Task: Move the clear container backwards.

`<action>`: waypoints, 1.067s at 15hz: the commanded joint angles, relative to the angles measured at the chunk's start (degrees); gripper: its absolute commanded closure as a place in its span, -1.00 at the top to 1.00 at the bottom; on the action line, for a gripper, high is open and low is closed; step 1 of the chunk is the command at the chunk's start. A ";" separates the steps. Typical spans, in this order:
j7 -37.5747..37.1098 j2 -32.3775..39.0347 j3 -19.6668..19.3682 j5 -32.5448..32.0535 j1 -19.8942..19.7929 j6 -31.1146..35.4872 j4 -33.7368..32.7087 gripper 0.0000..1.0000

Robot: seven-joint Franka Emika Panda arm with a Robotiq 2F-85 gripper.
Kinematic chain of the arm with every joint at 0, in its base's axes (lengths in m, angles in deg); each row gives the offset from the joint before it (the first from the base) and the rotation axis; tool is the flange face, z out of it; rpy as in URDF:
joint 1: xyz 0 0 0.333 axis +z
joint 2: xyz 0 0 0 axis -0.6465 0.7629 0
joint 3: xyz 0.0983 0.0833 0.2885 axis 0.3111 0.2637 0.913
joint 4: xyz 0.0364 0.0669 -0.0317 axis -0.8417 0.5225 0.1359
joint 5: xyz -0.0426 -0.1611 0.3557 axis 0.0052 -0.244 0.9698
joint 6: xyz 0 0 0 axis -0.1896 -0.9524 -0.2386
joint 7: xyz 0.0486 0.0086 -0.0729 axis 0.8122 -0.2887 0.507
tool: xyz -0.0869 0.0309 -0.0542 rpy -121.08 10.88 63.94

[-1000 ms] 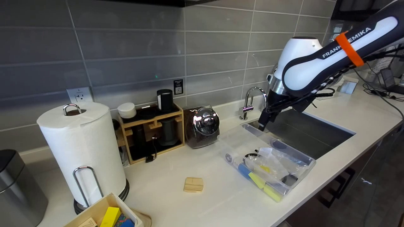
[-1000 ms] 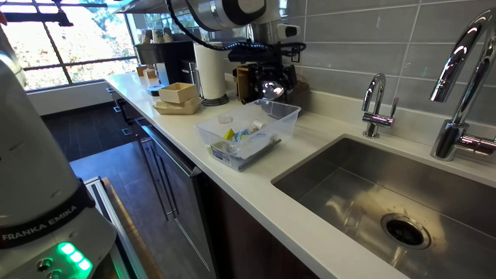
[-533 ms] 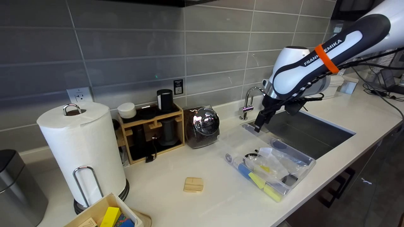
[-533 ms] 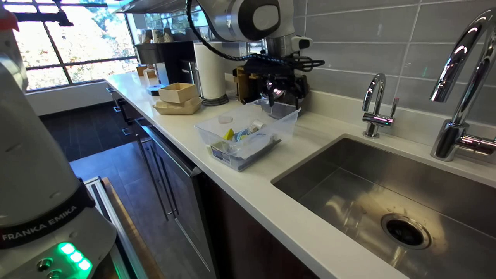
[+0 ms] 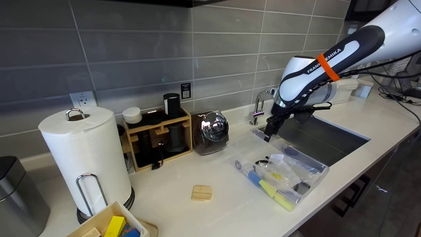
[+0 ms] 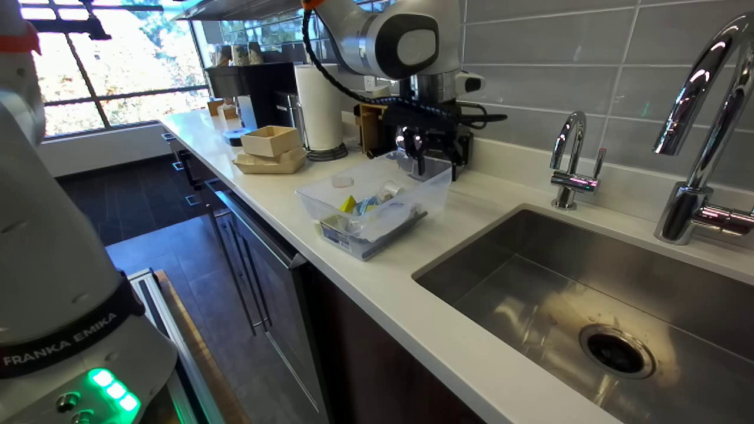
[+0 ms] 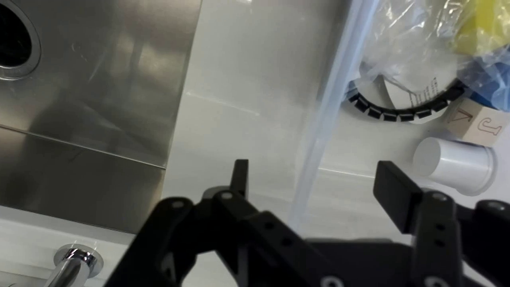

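Clear plastic container [image 6: 433,191] sits upright on the worktop [image 5: 177,207], one end near the front edge, other end toward the back edge, just beside the sink [image 6: 565,259] with a bare strip between. In it, wrist view: crinkled plastic bag [image 7: 410,36], yellow piece [image 7: 482,24], black segmented band [image 7: 398,114], wooden letter block [image 7: 478,121], white plastic cylinder [image 7: 454,165] on its side. Gripper [image 7: 314,179] is at the container's back end; fingers [image 7: 396,195] spread wide, one either side of the sink-side wall, gaps to it both ways, no hold on anything. Can't tell if the fingertips are below the rim. Arm [image 5: 306,75] in both exterior views, hand end pointed down. Small chrome faucet [image 6: 570,182] and bigger chrome faucet [image 6: 677,212] stand by the back edge. Other way along the back edge: chrome-fronted canister [image 5: 213,133], wooden organizer [image 5: 161,130], paper towel roll [image 5: 88,151]. Small flat wood piece [image 5: 201,193] lies mid-worktop, off both edges. Pale wooden box [image 5: 102,217] with yellow block [image 5: 115,226] inside, stacked on a tan tray [image 6: 268,166], near the front edge. Gray tiled wall [image 5: 135,46] rises behind the back edge.
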 commanded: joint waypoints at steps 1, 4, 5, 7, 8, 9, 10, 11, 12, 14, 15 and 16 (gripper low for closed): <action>2.06 2.59 1.62 1.64 -1.83 0.64 -1.56 0.28; 1.65 2.93 1.91 1.40 -2.23 -0.54 -1.71 -0.25; 1.52 3.05 1.98 1.46 -2.32 -0.44 -1.68 -0.55; 1.48 3.16 2.07 1.51 -2.59 -0.47 -1.64 -0.82; 1.53 3.18 2.13 1.71 -2.84 -0.60 -1.71 -0.98; 1.47 3.19 2.07 1.76 -3.07 -0.60 -1.84 -1.00; 1.39 3.09 2.02 2.11 -3.39 -0.86 -2.12 -1.00; 1.36 3.03 1.97 2.46 -3.67 -1.04 -2.42 -0.97; 1.24 3.11 1.79 2.66 -4.00 -1.10 -2.80 -1.00; 0.79 3.22 1.53 3.17 -4.64 -1.39 -3.52 -0.96; 0.27 3.40 1.27 3.24 -4.93 -1.49 -3.92 -0.96; -0.39 3.61 0.96 3.25 -5.18 -1.46 -4.32 -0.96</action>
